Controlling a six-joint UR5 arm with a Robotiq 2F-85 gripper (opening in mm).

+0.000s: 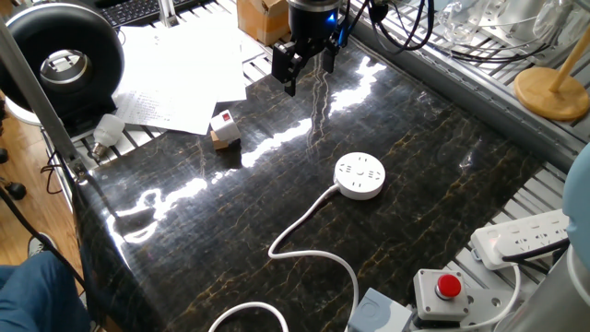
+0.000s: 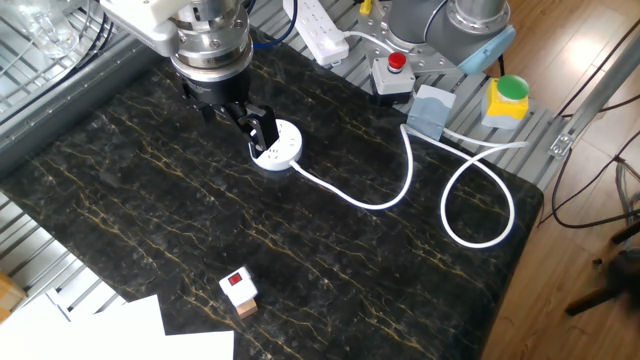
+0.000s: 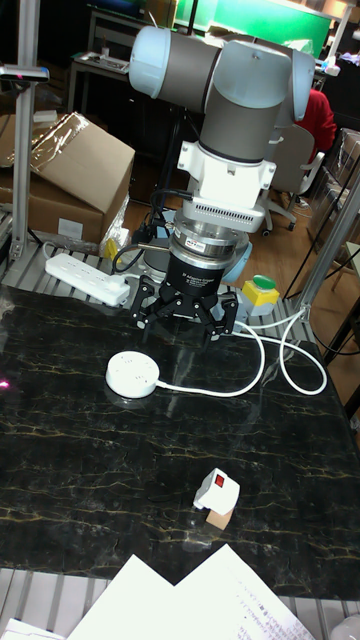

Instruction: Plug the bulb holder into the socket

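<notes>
Fingers [image 1: 289, 72] spread wide, apparently empty, above the worktop [image 1: 415, 138], bulb holder [image 1: 222, 123] at the edge by papers [image 1: 175, 74], socket [image 1: 359, 176] central, bare marble between.

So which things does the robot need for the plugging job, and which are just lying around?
For the job: bulb holder, socket, gripper, which is open.
Just lying about: papers, power strip, red button, light bulb, wood cube.
</notes>
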